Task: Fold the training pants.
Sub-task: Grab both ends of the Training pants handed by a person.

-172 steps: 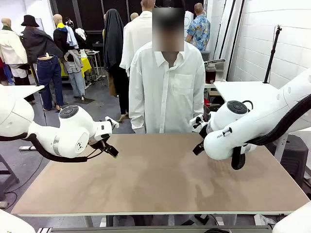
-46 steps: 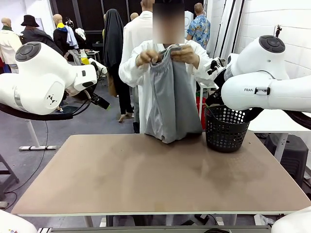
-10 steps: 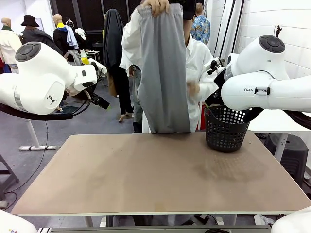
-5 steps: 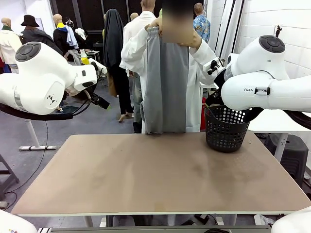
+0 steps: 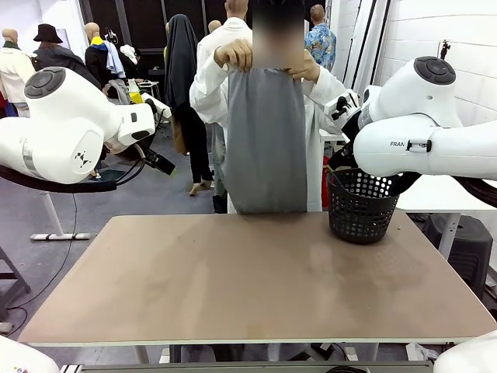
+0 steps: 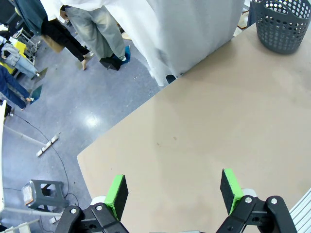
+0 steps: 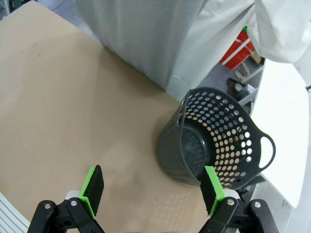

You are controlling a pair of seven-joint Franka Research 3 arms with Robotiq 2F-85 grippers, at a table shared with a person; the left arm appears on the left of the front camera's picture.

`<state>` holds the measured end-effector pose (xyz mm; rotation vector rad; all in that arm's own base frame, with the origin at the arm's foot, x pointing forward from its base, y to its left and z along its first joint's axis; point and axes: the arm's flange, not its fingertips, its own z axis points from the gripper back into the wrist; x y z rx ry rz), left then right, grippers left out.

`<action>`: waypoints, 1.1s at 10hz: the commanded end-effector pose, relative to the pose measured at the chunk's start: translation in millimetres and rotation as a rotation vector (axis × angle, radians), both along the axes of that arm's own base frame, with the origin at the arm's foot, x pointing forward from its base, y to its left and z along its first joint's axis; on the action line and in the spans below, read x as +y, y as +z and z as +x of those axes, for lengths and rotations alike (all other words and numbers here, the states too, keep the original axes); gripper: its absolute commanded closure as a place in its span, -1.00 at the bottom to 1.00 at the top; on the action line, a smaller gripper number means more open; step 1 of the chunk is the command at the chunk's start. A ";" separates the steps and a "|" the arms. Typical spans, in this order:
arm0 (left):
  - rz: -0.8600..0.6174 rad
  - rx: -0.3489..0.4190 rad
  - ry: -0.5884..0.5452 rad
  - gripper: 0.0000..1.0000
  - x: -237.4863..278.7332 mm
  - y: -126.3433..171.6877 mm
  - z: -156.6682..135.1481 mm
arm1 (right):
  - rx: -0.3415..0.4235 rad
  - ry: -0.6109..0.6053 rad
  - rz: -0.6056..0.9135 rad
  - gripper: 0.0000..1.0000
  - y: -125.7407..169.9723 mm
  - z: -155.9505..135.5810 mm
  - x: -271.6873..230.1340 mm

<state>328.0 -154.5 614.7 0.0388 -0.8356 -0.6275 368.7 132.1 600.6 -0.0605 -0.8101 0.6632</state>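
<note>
Training pants point(image 5: 265, 140) hang upper centre of frame, person's hands point(image 5: 234, 54) gripping waistband, hem at far edge of table point(image 5: 248, 287), left of basket point(image 5: 359, 208). I see left gripper point(image 6: 174, 191) and right gripper point(image 7: 153, 187) spread wide, empty.

The right gripper point(image 7: 151, 190) hangs above the brown table point(image 7: 53, 111) with its jaws spread wide and nothing between its green pads point(image 7: 92, 190). Beyond it, a black mesh basket point(image 7: 187, 158) stands upright on the table close to the far edge, its mouth tipped toward the camera and a loop handle on its rim. The light grey training pants point(image 7: 131, 34) hang at the top of the picture, their lower end just above the table's far edge. Behind them drapes a person's white shirt point(image 7: 216, 43). A red object point(image 7: 238, 48) sits on the floor behind the basket, too hidden to identify.
</note>
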 end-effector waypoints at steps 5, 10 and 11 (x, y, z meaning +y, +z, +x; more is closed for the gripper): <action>0.006 -0.002 -0.001 -1.00 0.7 -0.1 0.1 | -0.002 0.001 -0.001 -1.00 0.7 -0.1 0.3; 0.006 -0.002 -0.001 -1.00 0.7 -0.1 0.1 | -0.002 0.001 -0.001 -1.00 0.7 -0.1 0.3; 0.006 -0.002 -0.001 -1.00 0.7 -0.1 0.1 | -0.002 0.001 -0.001 -1.00 0.7 -0.1 0.3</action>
